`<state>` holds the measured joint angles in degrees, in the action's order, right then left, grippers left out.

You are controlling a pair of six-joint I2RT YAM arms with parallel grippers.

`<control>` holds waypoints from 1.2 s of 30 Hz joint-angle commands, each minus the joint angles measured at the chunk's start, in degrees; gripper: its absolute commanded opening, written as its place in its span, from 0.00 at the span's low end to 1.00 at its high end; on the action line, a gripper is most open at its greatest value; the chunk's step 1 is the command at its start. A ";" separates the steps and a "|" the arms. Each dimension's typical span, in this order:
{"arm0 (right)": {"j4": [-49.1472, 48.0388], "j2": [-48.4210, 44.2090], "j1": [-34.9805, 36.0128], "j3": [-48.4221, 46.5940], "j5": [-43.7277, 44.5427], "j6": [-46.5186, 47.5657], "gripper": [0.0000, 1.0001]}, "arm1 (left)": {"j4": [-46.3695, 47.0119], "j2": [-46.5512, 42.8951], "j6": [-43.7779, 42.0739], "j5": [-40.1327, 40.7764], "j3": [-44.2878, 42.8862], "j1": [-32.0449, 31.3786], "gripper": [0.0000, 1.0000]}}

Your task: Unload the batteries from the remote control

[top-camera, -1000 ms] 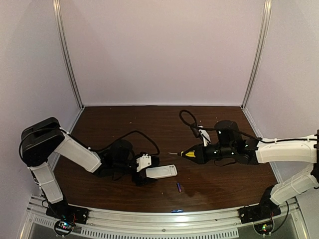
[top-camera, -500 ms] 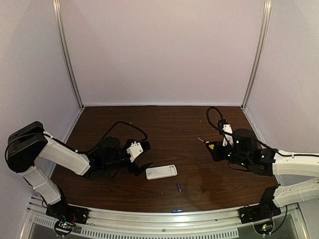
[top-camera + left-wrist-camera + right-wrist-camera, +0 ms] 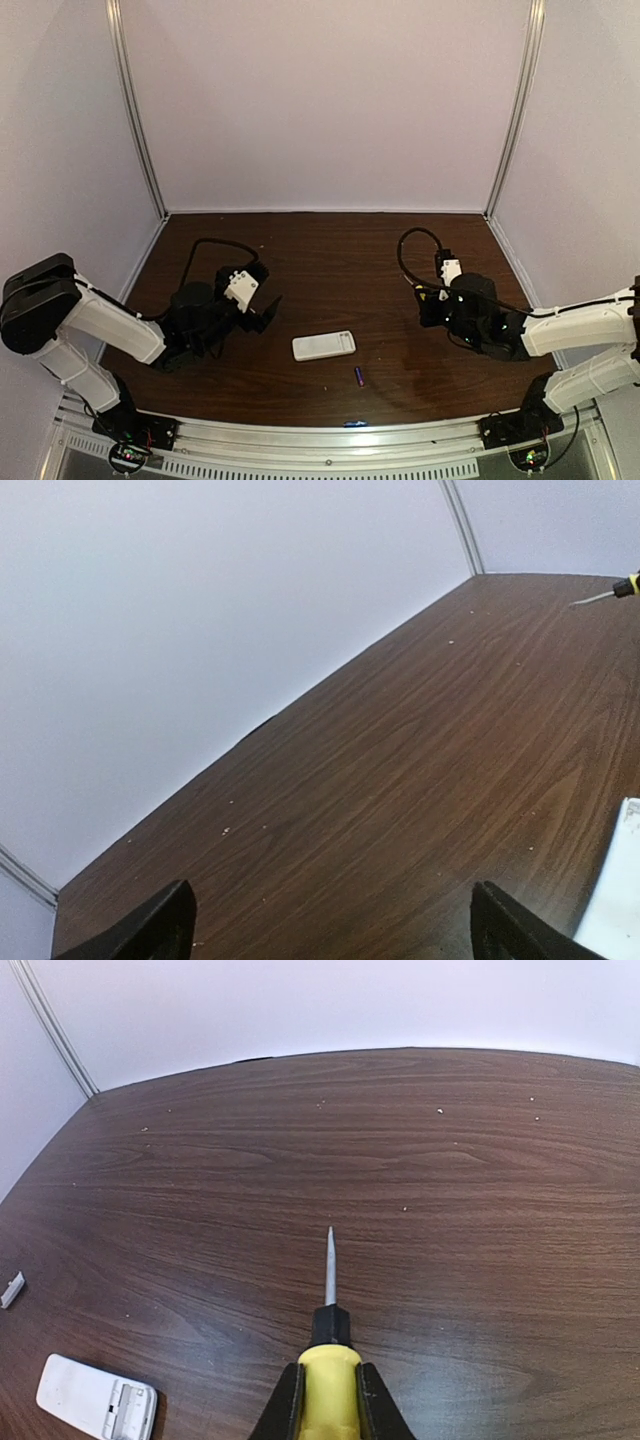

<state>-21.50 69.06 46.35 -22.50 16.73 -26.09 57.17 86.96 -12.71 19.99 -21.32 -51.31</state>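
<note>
The white remote control [image 3: 323, 346] lies flat on the table between the arms. In the right wrist view [image 3: 97, 1397] its battery compartment faces up and is uncovered. One dark blue-purple battery [image 3: 359, 376] lies on the table just in front of it. My left gripper [image 3: 266, 311] is open and empty, left of the remote and apart from it. In the left wrist view [image 3: 335, 930] only the remote's corner [image 3: 615, 900] shows. My right gripper [image 3: 424, 298] is shut on the yellow-handled screwdriver [image 3: 330, 1385], whose tip points at bare table.
A small white cover piece [image 3: 12, 1289] lies on the table beyond the remote. The screwdriver tip [image 3: 605, 593] shows far across in the left wrist view. Pale walls with metal corner posts enclose the brown table [image 3: 330, 250].
My left gripper drew back from the remote to the left. My right arm pulled back to the right with the screwdriver. The remote and battery stayed put.
</note>
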 commanded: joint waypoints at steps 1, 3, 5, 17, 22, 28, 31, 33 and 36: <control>-8.49 5.03 0.21 0.70 3.07 0.64 0.00 | 6.85 -1.84 0.71 5.40 1.76 0.38 0.97; -10.42 7.69 0.16 0.54 3.16 0.60 0.00 | 7.79 -2.40 0.54 5.49 2.42 0.33 0.97; -11.86 10.37 0.20 0.33 3.28 0.64 0.02 | 8.52 -2.66 0.45 5.34 2.93 0.33 0.97; -17.15 17.61 0.15 1.93 1.58 -1.04 0.07 | 9.68 -3.22 0.31 4.72 3.66 0.33 0.97; -17.33 18.57 0.17 2.03 1.04 -1.50 0.07 | 10.70 -4.25 0.49 4.15 4.74 0.35 0.97; -16.48 19.47 0.18 1.41 0.16 -2.11 0.11 | 13.10 -4.80 0.36 2.49 6.06 0.35 0.98; -16.29 19.87 0.19 1.06 -0.35 -2.25 0.14 | 13.23 -5.51 0.49 2.08 6.44 0.33 0.97; -16.59 20.24 0.19 1.06 -0.58 -2.55 0.15 | 13.27 -6.02 0.62 1.79 6.77 0.38 0.97; -16.65 20.80 0.16 0.85 -0.67 -2.76 0.16 | 13.65 -6.72 0.82 1.31 7.21 0.38 0.97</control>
<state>-37.80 88.60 46.33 -21.37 16.51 -27.73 67.20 81.65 -12.67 22.70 -15.05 -51.20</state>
